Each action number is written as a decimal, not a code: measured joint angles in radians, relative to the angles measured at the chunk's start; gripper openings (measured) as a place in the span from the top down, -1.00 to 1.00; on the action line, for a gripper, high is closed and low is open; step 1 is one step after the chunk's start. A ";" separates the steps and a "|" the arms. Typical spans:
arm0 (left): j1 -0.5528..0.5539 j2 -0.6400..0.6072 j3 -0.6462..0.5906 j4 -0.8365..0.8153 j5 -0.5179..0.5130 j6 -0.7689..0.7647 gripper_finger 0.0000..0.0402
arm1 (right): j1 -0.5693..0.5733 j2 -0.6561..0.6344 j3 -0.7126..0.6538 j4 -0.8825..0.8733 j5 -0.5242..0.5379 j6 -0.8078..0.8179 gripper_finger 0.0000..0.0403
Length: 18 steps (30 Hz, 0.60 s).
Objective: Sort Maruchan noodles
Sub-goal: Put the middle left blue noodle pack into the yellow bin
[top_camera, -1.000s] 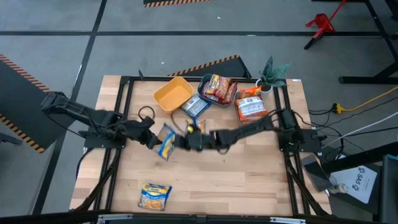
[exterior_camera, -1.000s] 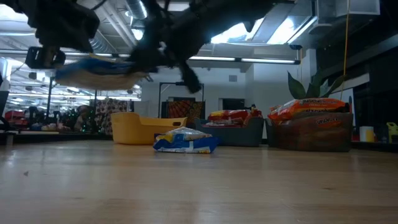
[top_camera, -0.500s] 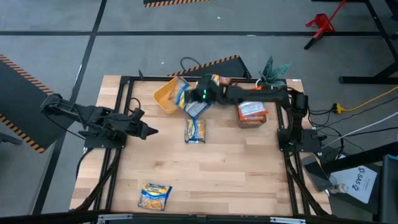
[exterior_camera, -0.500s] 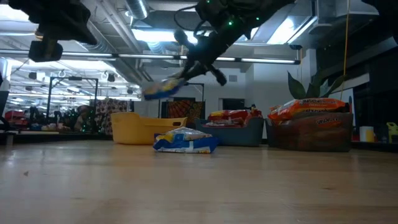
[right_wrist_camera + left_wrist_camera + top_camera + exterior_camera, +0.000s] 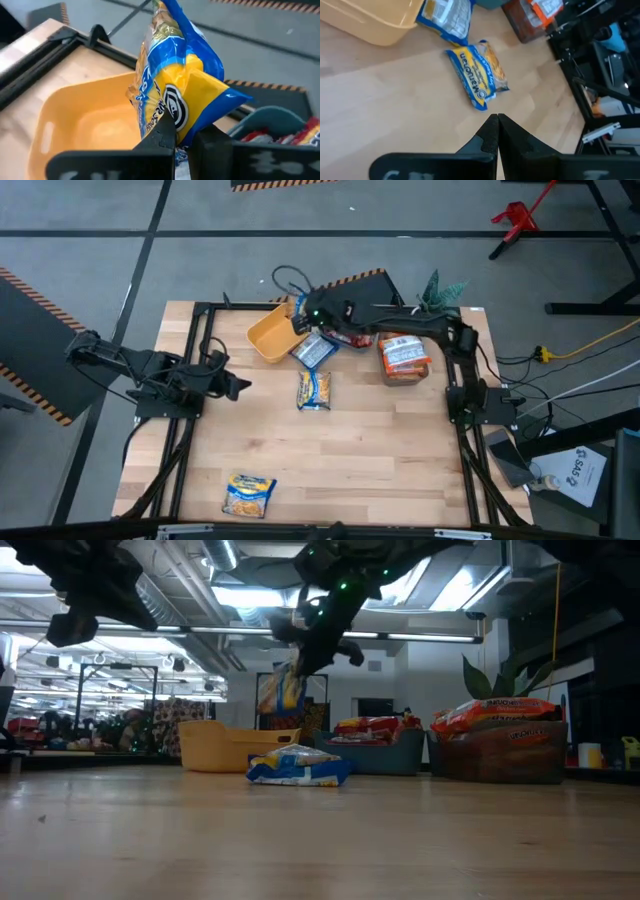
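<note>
Your right jaws [image 5: 182, 135] are clamped on a yellow-and-blue Maruchan packet [image 5: 175, 85], which hangs above the yellow bin [image 5: 275, 332]. Your left jaws [image 5: 497, 131] are closed and empty, near another yellow-and-blue packet [image 5: 476, 74] lying on the surface [image 5: 380, 450].

This is a robotics lab or test bay inside a large industrial hall. The wooden table [image 5: 330, 450] stands on a grey concrete floor [image 5: 90, 220] marked with black lines and, toward 12 o'clock, orange-and-black hazard tape [image 5: 275, 184]. A yellow cable [image 5: 590, 340] trails off at 3 o'clock, and a red stand [image 5: 518, 218] sits toward 1 o'clock. Looking level across the table, exposed ceiling ducts [image 5: 190, 575] and long strip lights [image 5: 420, 637] run above open workshop space.
</note>
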 joint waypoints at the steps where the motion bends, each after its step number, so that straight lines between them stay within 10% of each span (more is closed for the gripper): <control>1: 0.000 0.000 0.000 0.001 -0.008 0.000 1.00 | 0.006 0.012 0.000 0.016 0.029 -0.012 0.99; 18: 0.000 0.000 0.000 -0.002 -0.066 0.024 1.00 | 0.017 0.137 0.000 0.193 0.111 -0.006 0.99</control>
